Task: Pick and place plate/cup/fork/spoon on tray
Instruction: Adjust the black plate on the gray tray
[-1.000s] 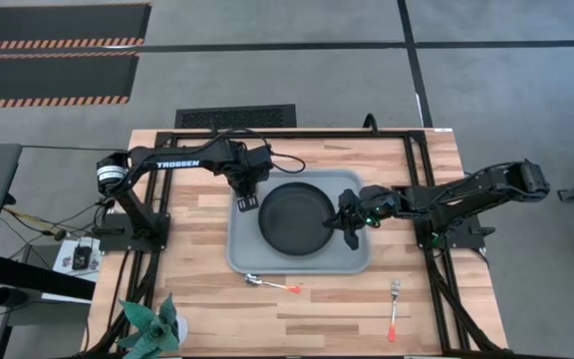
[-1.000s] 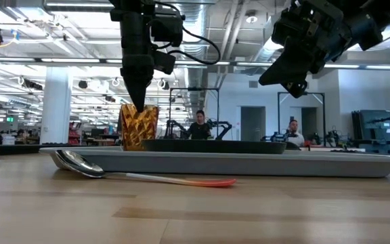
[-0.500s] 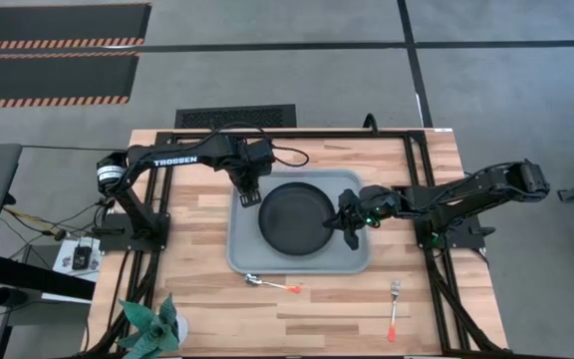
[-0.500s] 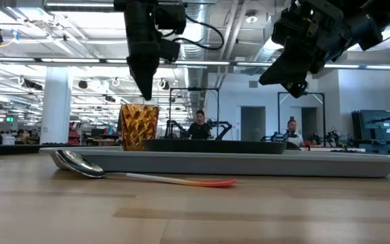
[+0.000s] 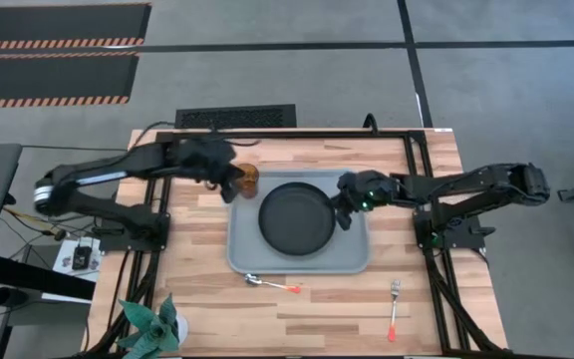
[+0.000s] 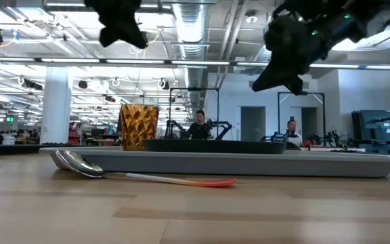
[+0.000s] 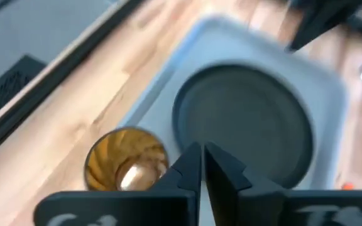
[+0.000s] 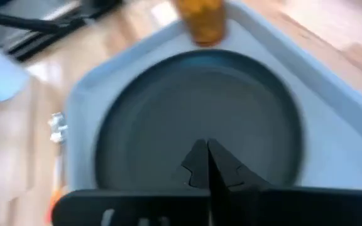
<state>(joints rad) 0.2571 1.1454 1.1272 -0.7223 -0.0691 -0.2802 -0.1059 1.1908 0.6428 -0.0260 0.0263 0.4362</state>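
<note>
The tray (image 5: 297,261) lies near the middle of the worktop (image 5: 197,309), toward its far edge. The plate (image 5: 295,217) sits in the middle of the tray, and the cup (image 5: 249,181) stands upright in the tray's far left corner, just beside the plate's rim. The spoon (image 5: 271,284) lies on the bare wood just off the tray's near edge, its bowl pointing left. The fork (image 5: 394,309) lies well apart from it, near the worktop's near right corner, tines toward the far edge.

The left claw (image 5: 229,184) hangs in the air just left of the cup, its fingers (image 7: 190,164) clenched together on nothing. The right claw (image 5: 346,211) hangs over the plate's right rim, raised clear of it, also clenched and empty.

A small green plant (image 5: 153,325) stands at the near left corner.
</note>
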